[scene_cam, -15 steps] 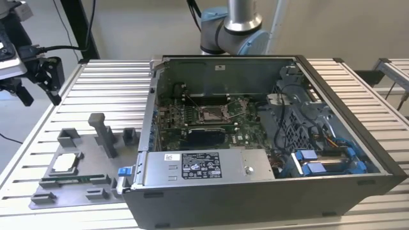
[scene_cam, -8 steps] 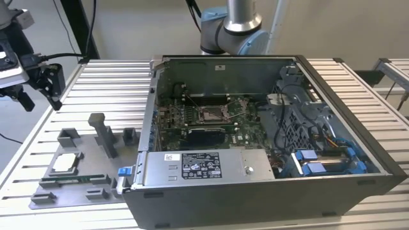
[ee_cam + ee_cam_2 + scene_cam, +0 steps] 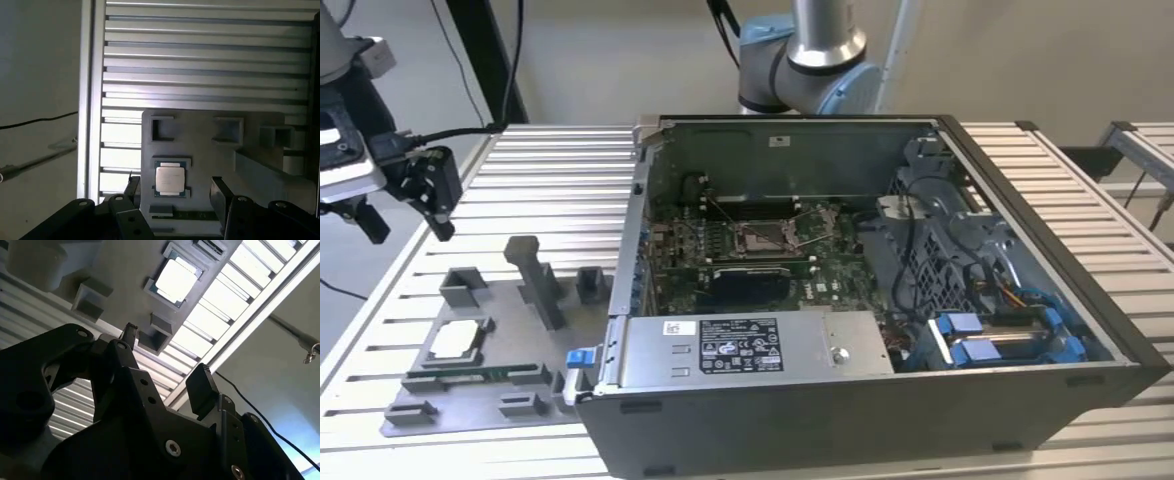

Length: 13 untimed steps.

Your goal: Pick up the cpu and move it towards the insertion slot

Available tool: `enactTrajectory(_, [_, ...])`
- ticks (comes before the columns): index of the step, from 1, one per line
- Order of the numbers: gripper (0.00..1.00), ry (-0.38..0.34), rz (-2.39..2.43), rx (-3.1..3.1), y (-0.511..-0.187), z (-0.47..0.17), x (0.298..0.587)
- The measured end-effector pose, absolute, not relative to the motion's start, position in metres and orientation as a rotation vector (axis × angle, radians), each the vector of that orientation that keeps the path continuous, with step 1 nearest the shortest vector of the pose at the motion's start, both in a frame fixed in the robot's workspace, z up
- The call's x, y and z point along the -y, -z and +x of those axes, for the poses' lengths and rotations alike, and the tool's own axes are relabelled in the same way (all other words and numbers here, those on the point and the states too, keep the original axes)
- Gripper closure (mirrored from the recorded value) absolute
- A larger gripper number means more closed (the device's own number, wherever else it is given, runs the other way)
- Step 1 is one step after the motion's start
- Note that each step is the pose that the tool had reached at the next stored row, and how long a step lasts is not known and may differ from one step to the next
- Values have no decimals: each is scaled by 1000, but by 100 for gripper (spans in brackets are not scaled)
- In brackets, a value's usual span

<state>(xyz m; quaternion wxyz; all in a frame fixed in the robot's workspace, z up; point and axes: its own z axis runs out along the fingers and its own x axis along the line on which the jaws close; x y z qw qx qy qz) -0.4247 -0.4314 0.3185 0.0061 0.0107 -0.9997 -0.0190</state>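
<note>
The gripper [image 3: 407, 210] hung wide open and empty above the slatted table [image 3: 547, 165]. The cpu [image 3: 458, 341] lay in the grey tray [image 3: 507, 385]. The computer case [image 3: 854, 405] wall stood between it and the insertion slot [image 3: 761, 237].

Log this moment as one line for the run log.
gripper: open, empty | cpu: in grey tray, ungrasped | insertion slot: inside computer case

We see a ribbed metal bench [image 3: 547, 160] in even light, a pale wall [image 3: 627, 60] behind it, grey floor [image 3: 347, 260] at the exterior view's left, and a second bench [image 3: 1147, 150] at its right.
</note>
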Motion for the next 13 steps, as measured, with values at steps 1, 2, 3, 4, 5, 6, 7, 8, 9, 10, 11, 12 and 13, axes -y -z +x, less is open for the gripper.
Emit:
enactTrajectory(1, [0, 60, 34, 3129, -317, -425, 432])
enactTrajectory(2, [0, 60, 34, 3129, -315, -425, 433])
enactTrajectory(3, [0, 60, 34, 3129, -313, -425, 435])
enactTrajectory(4, [0, 60, 34, 3129, -311, -425, 436])
enactTrajectory(5, [0, 60, 34, 3129, -309, -425, 438])
enactTrajectory(6, [0, 60, 34, 3129, -308, -425, 440])
enactTrajectory(7, [0, 60, 34, 3129, -306, -425, 442])
enactTrajectory(8, [0, 60, 34, 3129, -304, -425, 445])
enactTrajectory(9, [0, 59, 34, 3128, -302, -425, 447])
enactTrajectory(10, [0, 60, 33, 3128, -300, -425, 448])
enactTrajectory(11, [0, 60, 33, 3128, -298, -425, 449])
enactTrajectory(12, [0, 60, 33, 3128, -297, -425, 450])
enactTrajectory(13, [0, 60, 33, 3128, -295, -425, 450])
